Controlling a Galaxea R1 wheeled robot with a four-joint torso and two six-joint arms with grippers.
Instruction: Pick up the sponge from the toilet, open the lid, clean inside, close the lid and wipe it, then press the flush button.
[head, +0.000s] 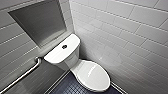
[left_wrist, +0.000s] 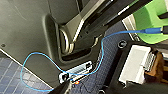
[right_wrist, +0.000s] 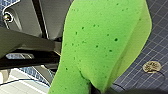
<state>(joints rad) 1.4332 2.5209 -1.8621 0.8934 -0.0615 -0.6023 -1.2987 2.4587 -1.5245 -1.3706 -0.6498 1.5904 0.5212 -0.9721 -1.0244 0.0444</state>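
Note:
The white toilet (head: 75, 62) stands in the corner of the tiled walls with its lid (head: 93, 73) closed. The small dark flush button (head: 64, 46) sits in the middle of the tank top. In the right wrist view the bright green sponge (right_wrist: 105, 37) shows large and close, pinched at its narrow end by my right gripper (right_wrist: 96, 89), which is shut on it above the dark tiled floor. The same sponge (left_wrist: 147, 20) also appears at the edge of the left wrist view. My left gripper stands open.
A recessed grey niche (head: 40, 22) is set in the wall behind the tank. A metal grab bar (head: 22, 75) runs along the left wall. A round floor drain (right_wrist: 151, 67) lies in the dark floor tiles (head: 70, 87). A blue cable (left_wrist: 100, 57) loops over my base.

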